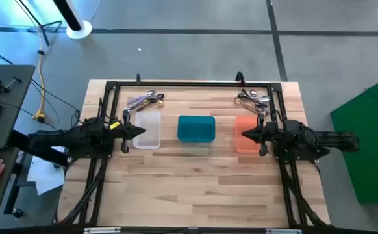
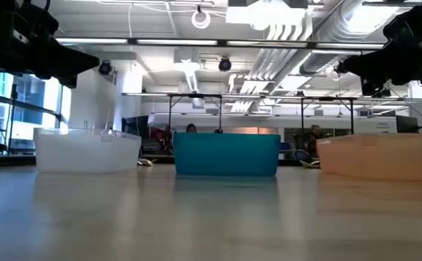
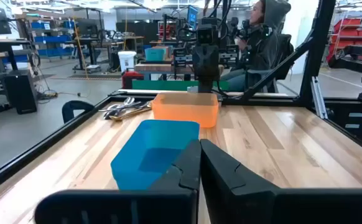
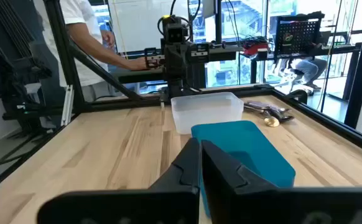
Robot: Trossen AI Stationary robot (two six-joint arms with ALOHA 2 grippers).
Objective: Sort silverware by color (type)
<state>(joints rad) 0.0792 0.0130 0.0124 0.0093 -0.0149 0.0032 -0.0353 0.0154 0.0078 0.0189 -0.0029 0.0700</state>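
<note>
One camera looks straight down on the worktop (image 1: 195, 175); one sits level at its surface; wrist cameras face each other across the teal bin (image 1: 196, 128)

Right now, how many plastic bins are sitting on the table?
3: the clear bin on the left, the teal bin in the middle, the orange bin on the right. None looks hidden.

You will find no readable text, label, brand, number or sign anywhere in these four views. The clear bin (image 1: 146, 129), the teal bin (image 1: 196, 128) and the orange bin (image 1: 245, 133) on the worktop (image 1: 195, 188) carry no visible markings, and anything printed on equipment in the room beyond the table is too small or blurred to make out.
</note>
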